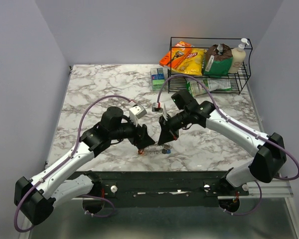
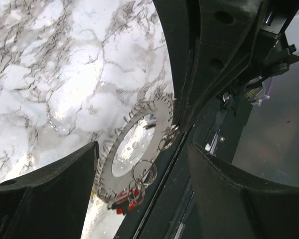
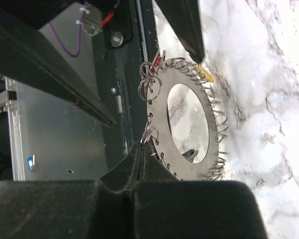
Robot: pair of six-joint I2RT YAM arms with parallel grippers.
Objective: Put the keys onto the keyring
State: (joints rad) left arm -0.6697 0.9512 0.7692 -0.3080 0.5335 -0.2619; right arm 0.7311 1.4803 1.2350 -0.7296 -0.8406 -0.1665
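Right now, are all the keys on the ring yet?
I cannot tell. Many small silver rings line the keyring. The right tool pinches its edge; the left tool hangs open above. Red-headed keys by the rim: I cannot tell if they are attached.

A white surface veined with grey marble lay below. At its far right corner stood a black wire rack. Just left of the rack sat a cluster of small green and blue boxes, and nearer the middle was the right arm's wrist camera, on its purple cable. Close to the near edge the keyring was held up above the marble by the right gripper, small silver rings fanned around its rim, with red heads at one side and a yellow one nearby.
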